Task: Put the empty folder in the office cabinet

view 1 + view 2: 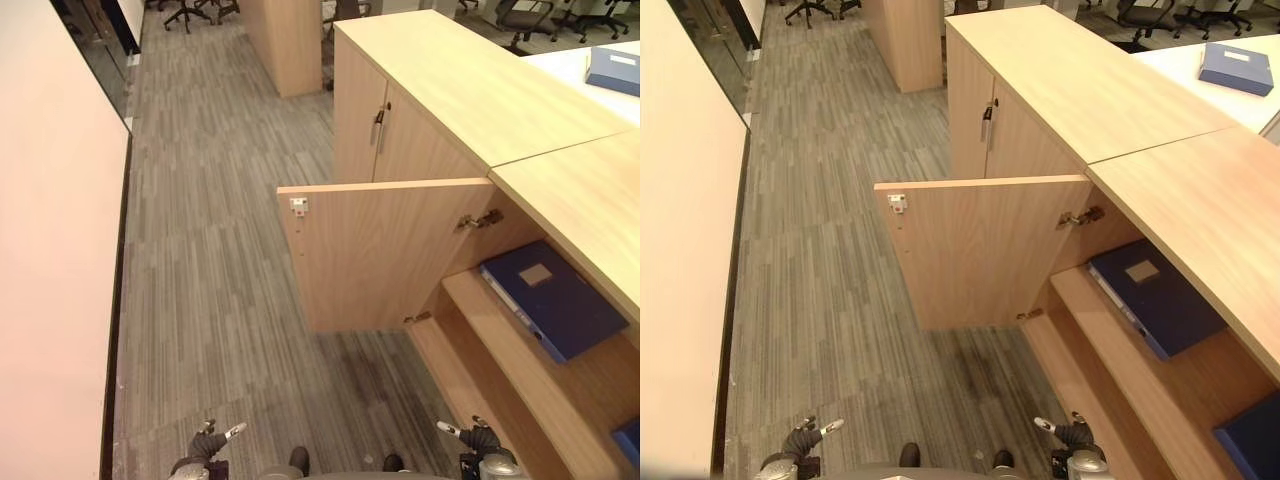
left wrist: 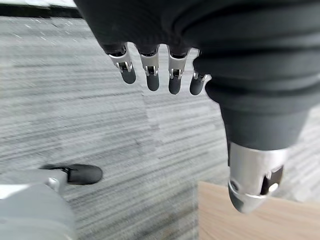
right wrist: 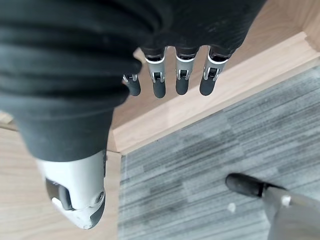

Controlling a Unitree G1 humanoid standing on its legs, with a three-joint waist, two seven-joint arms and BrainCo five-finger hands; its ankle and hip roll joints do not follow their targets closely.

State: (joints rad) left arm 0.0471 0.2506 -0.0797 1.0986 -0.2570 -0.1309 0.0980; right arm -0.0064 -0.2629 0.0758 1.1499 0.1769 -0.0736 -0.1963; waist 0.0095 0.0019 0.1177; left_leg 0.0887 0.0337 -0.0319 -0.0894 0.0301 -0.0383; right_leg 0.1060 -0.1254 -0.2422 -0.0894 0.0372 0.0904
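We see the folder [image 1: 555, 298] lying on the open cabinet's [image 1: 385, 255] shelf, while both our left hand [image 2: 200, 60] and right hand [image 3: 150, 45] hang low with fingers relaxed, holding nothing.

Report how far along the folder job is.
Done: a blue folder lies flat on the shelf inside the open cabinet. In hand: nothing; the left robot hand and right robot hand hang open over the floor. Left: the cabinet door stands open, probably to be closed.
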